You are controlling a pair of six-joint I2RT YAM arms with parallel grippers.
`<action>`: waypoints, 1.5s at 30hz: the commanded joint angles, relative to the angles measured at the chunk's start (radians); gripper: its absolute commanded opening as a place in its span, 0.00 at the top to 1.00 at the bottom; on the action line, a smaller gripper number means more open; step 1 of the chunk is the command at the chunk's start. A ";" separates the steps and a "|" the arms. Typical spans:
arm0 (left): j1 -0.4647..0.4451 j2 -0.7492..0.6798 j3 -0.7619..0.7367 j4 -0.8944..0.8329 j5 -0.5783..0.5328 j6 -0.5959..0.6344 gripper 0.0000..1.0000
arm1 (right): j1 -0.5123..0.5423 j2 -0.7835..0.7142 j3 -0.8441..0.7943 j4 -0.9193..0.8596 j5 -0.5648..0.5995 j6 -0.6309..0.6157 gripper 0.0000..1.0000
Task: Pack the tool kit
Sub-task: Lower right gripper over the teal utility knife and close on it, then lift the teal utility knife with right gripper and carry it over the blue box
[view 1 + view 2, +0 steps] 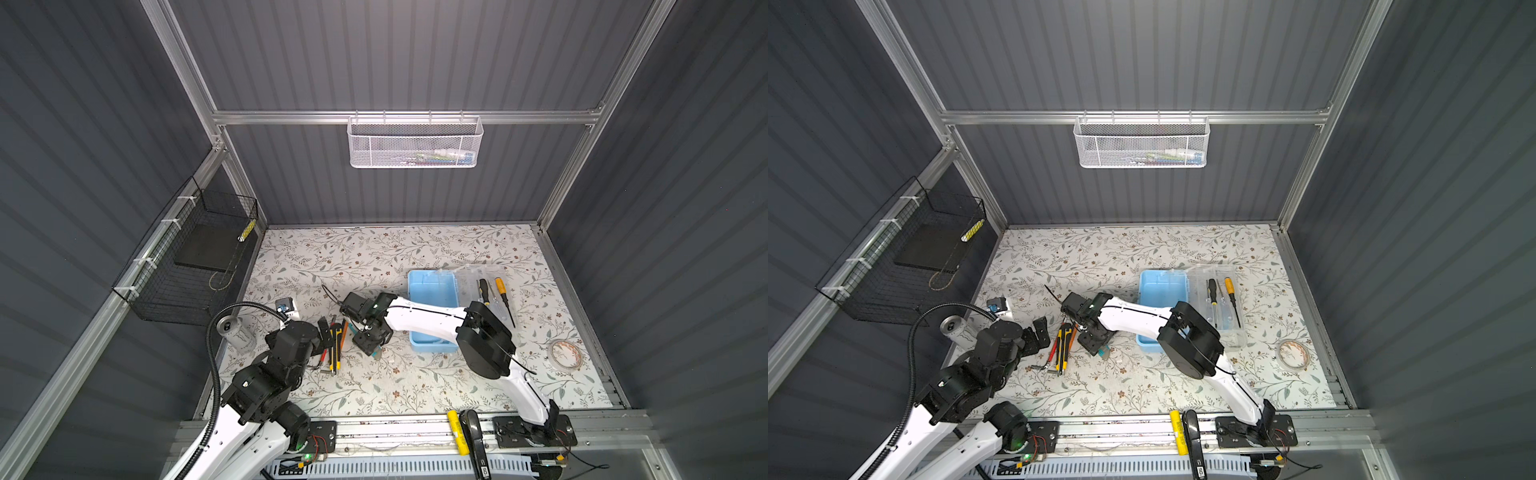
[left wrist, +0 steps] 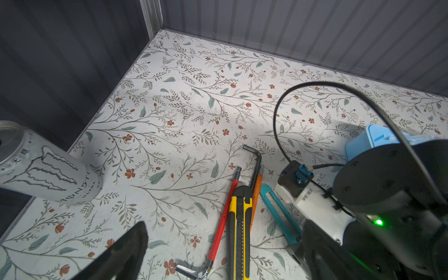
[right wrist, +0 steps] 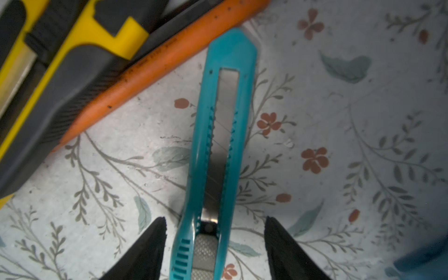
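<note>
Position: right gripper (image 3: pixel 215 220) straddles teal knife (image 3: pixel 223 121); jaws half spread, clear of it.
Knife butt is cropped. Arm covers part of box (image 1: pixel 432 291) at knife's 2 o'clock. The left gripper (image 1: pixel 1038 334) gapes, empty.

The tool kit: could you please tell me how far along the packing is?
Looks done: two screwdrivers lie on the clear plastic piece beside the blue box. In hand: the right gripper straddles the teal knife, jaws open, not gripping. Remaining: yellow knife, red hex key, orange hex key.
</note>
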 commanded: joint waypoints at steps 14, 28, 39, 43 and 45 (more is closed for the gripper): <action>-0.001 -0.003 0.018 -0.010 -0.011 -0.005 0.01 | 0.009 0.059 0.053 -0.084 0.021 0.035 0.43; -0.001 -0.008 0.007 0.001 -0.010 0.001 0.01 | 0.004 -0.021 0.016 -0.080 0.059 0.074 0.65; -0.001 -0.014 0.007 -0.009 -0.023 -0.010 0.01 | -0.009 -0.146 -0.056 -0.061 0.099 0.122 0.75; -0.001 -0.013 0.004 -0.004 -0.020 -0.007 0.01 | -0.022 -0.259 -0.139 -0.023 0.120 0.153 0.77; 0.000 -0.009 0.002 -0.001 -0.017 -0.006 0.01 | -0.037 -0.322 -0.188 0.001 0.133 0.169 0.79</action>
